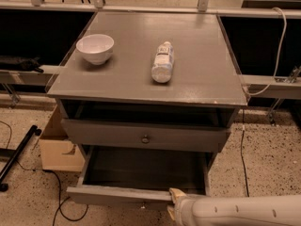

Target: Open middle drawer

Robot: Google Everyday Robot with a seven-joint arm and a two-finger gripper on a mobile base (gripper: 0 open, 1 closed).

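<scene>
Middle drawer [117, 195] stands pulled out below the bench [202, 55] front edge. Gripper [175, 202] sits at its lip, right of centre; it is shut. Off-centre pulling could rack and jam it.

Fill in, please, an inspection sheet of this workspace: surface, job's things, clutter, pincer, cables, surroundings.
Surface: grey cabinet top, carrying two things.
Job's things: middle drawer stands well out; top drawer above it, round knob at centre.
Clutter: white bowl upright; bottle lying on its side.
Pincer: pincer at the middle drawer's front edge, right of centre.
Cables: white cable at right; black cable running down to the floor.
Surroundings: cardboard box left of the cabinet; speckled floor.
</scene>
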